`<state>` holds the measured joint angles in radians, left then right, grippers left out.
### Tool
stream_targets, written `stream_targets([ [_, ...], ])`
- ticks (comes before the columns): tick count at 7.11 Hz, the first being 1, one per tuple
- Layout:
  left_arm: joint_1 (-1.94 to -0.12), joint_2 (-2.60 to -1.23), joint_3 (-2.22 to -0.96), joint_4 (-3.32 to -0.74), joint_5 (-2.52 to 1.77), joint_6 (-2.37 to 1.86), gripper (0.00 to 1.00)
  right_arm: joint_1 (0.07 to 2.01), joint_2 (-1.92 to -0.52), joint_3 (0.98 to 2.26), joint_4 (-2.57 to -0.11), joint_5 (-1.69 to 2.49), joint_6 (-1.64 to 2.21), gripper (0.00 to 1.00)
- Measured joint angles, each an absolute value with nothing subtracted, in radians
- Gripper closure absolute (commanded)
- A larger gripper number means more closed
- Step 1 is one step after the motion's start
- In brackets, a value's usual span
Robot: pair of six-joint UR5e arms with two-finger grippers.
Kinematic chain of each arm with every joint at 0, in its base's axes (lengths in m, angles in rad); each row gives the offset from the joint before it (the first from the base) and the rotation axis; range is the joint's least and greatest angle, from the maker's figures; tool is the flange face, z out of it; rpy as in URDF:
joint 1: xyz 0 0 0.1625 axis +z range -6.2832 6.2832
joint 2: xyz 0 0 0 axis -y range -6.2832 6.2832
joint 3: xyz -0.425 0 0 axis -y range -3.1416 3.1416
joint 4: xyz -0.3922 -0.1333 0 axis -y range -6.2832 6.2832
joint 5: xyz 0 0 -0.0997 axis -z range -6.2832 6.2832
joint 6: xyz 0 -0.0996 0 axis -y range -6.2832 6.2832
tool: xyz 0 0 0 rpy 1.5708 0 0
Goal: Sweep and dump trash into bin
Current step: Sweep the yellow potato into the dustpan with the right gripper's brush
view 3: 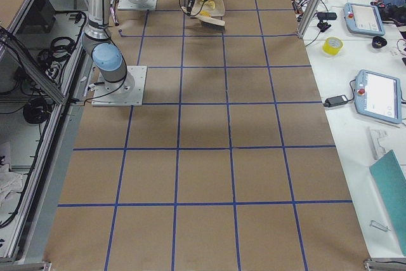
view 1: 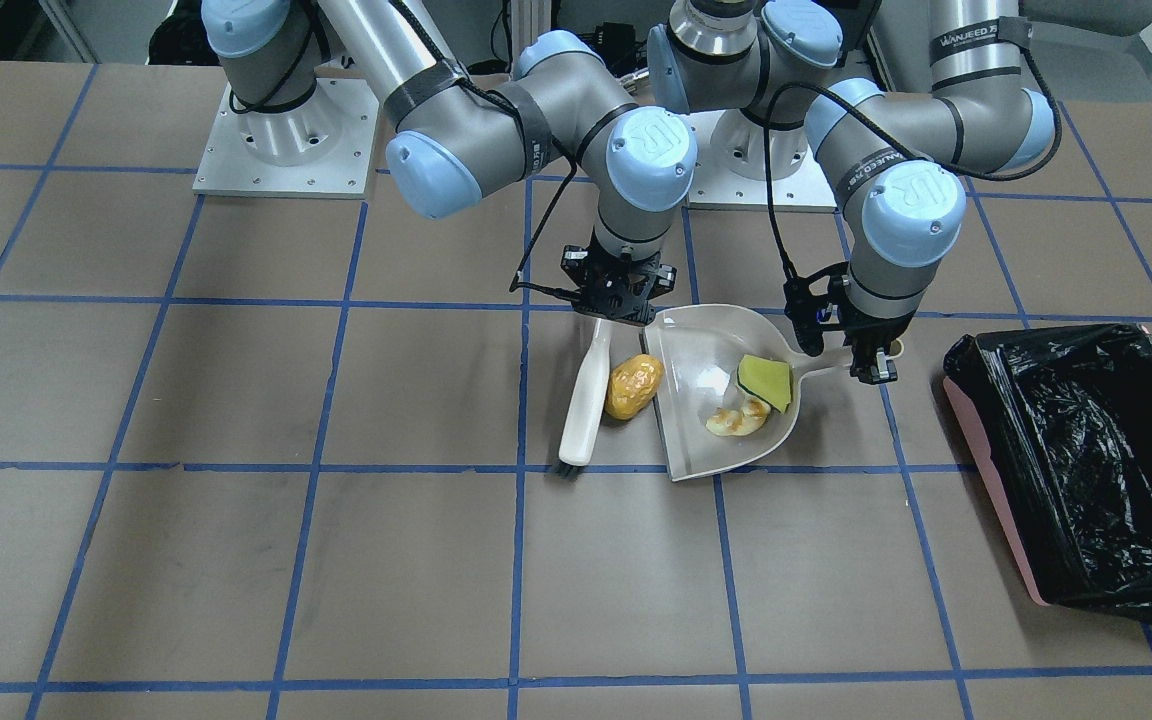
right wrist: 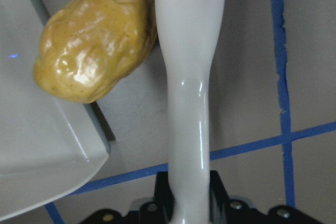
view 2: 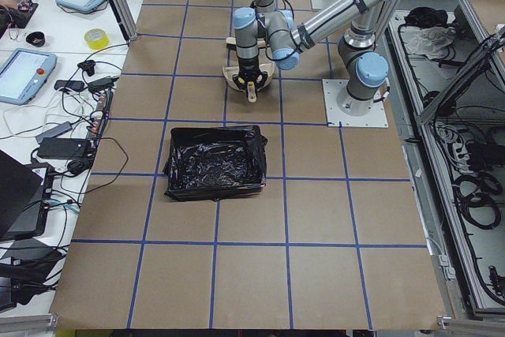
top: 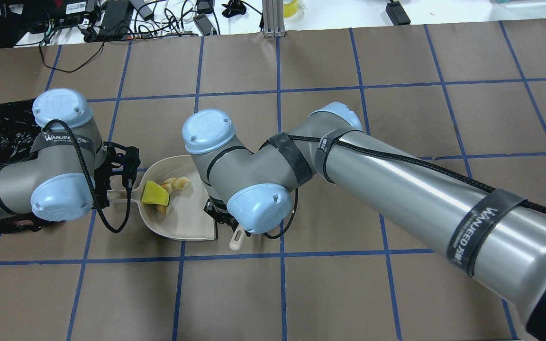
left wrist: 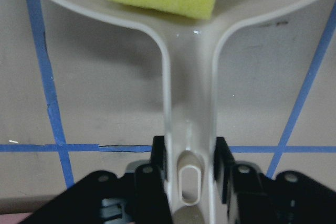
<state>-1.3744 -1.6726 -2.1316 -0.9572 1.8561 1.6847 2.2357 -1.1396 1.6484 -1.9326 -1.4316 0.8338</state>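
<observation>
The beige dustpan [view 1: 696, 440] lies flat on the table. The yellow sponge wedge [view 1: 766, 382] and the tan bread piece [view 1: 739, 420] lie inside it. The glossy orange-yellow lump [view 1: 633, 386] lies on the table at the pan's open lip, between the pan and the white brush [view 1: 584, 405], touching both. My left gripper [left wrist: 189, 161] is shut on the dustpan handle [left wrist: 189, 119]. My right gripper [right wrist: 189, 192] is shut on the brush handle [right wrist: 189, 103], with the lump [right wrist: 97, 40] next to it. The pink bin [view 1: 996, 500] with its black bag [view 1: 1086, 450] stands beyond the left gripper.
The table is brown with a blue tape grid. In the overhead view the right arm's wrist hides the brush head and the lump. The bin [view 2: 213, 163] stands about one grid square from the dustpan. The arm bases stand at the table's robot side.
</observation>
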Motion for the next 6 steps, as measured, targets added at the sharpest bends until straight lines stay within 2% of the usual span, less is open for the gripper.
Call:
stream_targets([
  [3,-1.374,-1.672,-2.132,-0.957,1.856,1.686,1.00,2.249,-1.079,1.557,-1.990,-1.272,0.739,0.98],
  [6,-1.363,-1.673,-2.131,-0.956,1.849,1.686,1.00,2.248,-1.060,1.510,-1.941,-1.328,0.669,0.96],
])
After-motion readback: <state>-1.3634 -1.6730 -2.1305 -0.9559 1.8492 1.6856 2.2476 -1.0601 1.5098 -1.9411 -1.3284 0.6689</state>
